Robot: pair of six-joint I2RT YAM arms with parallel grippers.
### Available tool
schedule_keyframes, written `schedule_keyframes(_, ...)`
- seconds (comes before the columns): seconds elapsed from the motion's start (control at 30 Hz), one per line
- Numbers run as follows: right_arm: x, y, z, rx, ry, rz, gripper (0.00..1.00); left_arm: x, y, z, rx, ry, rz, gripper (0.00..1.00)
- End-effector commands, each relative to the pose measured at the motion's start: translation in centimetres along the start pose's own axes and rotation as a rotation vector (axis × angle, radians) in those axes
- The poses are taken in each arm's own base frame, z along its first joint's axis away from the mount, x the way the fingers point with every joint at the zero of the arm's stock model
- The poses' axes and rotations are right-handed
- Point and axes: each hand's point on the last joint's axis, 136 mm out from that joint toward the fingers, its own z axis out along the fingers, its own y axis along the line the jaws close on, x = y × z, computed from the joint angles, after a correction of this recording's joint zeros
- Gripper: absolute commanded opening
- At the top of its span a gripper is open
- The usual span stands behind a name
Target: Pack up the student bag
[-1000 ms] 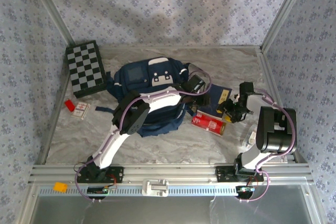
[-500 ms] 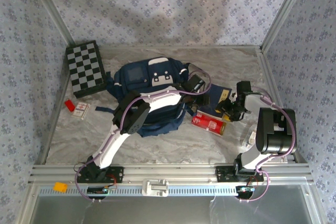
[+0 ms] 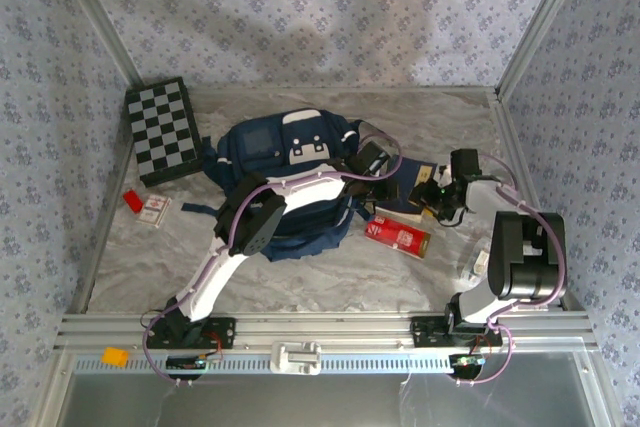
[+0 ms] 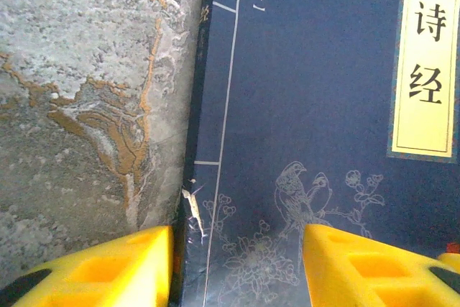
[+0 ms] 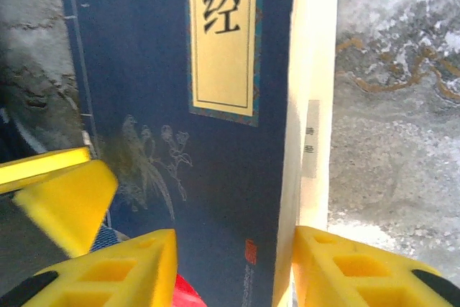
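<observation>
The navy student bag (image 3: 285,162) with white patches lies in the middle of the table, and my left arm reaches across it. A flat dark blue book (image 3: 408,185) with a yellow title label (image 4: 428,70) lies just right of the bag. My left gripper (image 4: 237,257) is open over the book's spine edge, one finger above the marble and one above the cover. My right gripper (image 5: 233,257) is open at the book's opposite side, straddling its white page edge (image 5: 313,106). A yellow finger of the left gripper (image 5: 65,199) shows in the right wrist view.
A red box (image 3: 398,235) lies in front of the book, close to the right gripper. A folded chessboard (image 3: 162,130) sits at the back left. A small red item (image 3: 132,200) and a card (image 3: 155,209) lie by the left wall. Metal frame rails edge the table.
My right gripper has moved left and away from the near edge, onto the book's right side. The left arm and the bag have barely shifted.
</observation>
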Motion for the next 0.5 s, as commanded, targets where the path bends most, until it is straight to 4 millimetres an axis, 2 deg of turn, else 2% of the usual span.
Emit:
schedule_keyframes(0.0, -0.7, 1.6, -1.3, -0.072, -0.031, -0.040, 0.43, 0.7, 0.7, 0.3, -0.020, 0.019, -0.005, 0.49)
schedule_keyframes(0.27, -0.1, 1.2, -2.3, -0.093, -0.040, -0.031, 0.35, 0.8, 1.0, 0.5, -0.030, 0.020, -0.008, 0.49)
schedule_keyframes(0.47, 0.2, 0.9, -1.3, -0.119, -0.010, -0.010, 0.29, 0.6, 0.8, 0.3, -0.024, 0.016, -0.010, 0.49)
